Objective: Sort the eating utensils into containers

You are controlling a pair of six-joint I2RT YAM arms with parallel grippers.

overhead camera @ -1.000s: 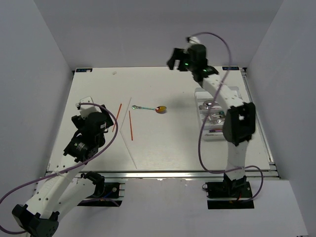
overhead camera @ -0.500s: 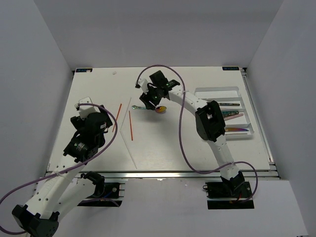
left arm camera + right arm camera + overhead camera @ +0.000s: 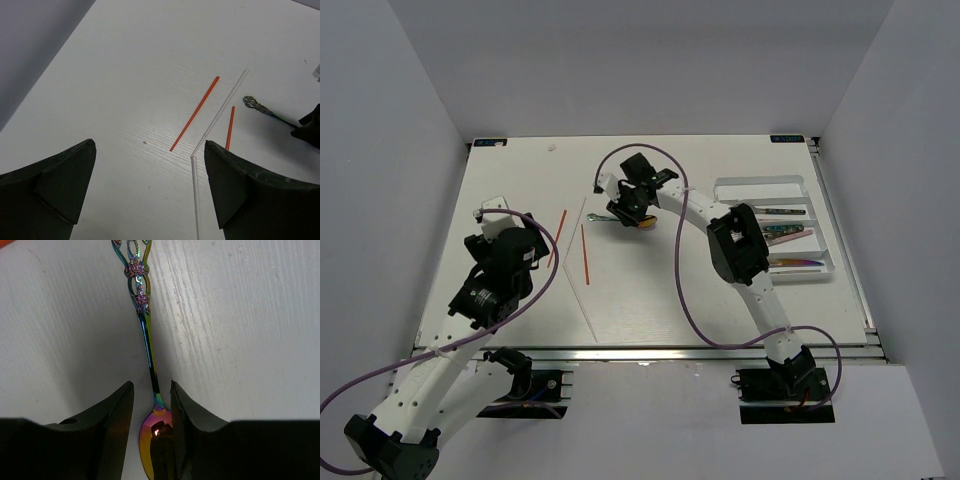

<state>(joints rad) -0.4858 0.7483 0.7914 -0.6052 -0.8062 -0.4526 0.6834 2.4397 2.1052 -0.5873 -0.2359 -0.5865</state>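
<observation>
Tray (image 3: 760,187), well right of right hand (image 3: 152,387): few utensils (image 3: 785,230) sorted. Spoon (image 3: 145,325) between its fingers, narrowly apart, not clamped. Left hand (image 3: 150,145) wide apart, empty. Four chopsticks (image 3: 195,113) ahead on worktop (image 3: 660,290), unsorted.

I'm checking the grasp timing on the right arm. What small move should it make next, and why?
Probably close the right gripper onto the iridescent spoon. Its fingers straddle the thin neck next to the bowl, with a small gap visible on each side, and the spoon lies flat on the table, so it does not look gripped yet.
</observation>
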